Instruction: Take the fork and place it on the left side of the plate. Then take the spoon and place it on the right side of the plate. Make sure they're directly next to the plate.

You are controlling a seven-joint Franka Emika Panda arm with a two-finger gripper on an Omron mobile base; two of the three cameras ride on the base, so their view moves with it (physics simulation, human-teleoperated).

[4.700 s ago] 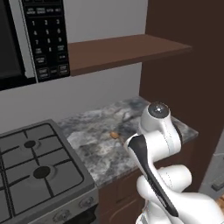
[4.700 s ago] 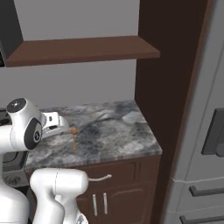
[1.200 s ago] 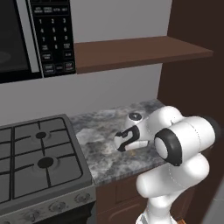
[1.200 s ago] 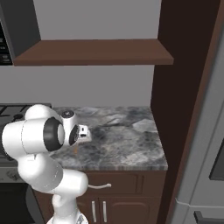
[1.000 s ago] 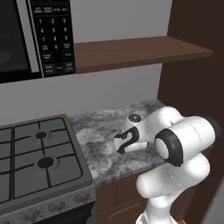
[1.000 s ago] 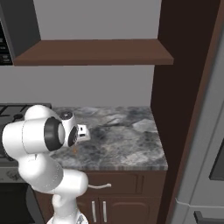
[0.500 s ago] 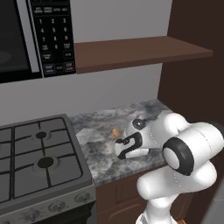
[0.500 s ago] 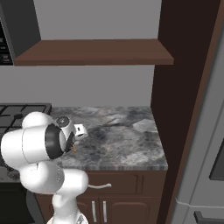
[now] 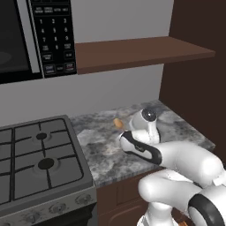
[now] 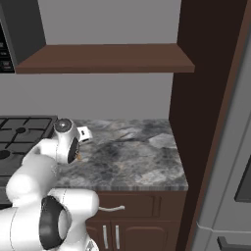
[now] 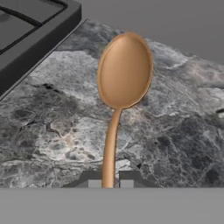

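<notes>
My gripper (image 11: 109, 181) is shut on the slim handle of the orange-tan spoon (image 11: 124, 70). Its round bowl points away from the hand, over the grey marble counter (image 11: 175, 131). In the left base view the spoon's bowl (image 9: 118, 123) pokes out past the hand, just right of the stove and a little above the counter. The arm is folded low over the counter's front, and it hides the fingers in both base views. The fork and the plate are out of view.
A black gas stove (image 9: 39, 163) borders the counter (image 9: 106, 150) on the left, and its raised edge (image 11: 39, 39) is close to the spoon. A brown shelf (image 9: 132, 50) and a microwave (image 9: 26, 35) hang above. A tall dark cabinet (image 10: 206, 98) closes the right end.
The arm has folded down and forward over the counter. The hand has turned, so the spoon's bowl now shows beyond it. The grip stays shut.
</notes>
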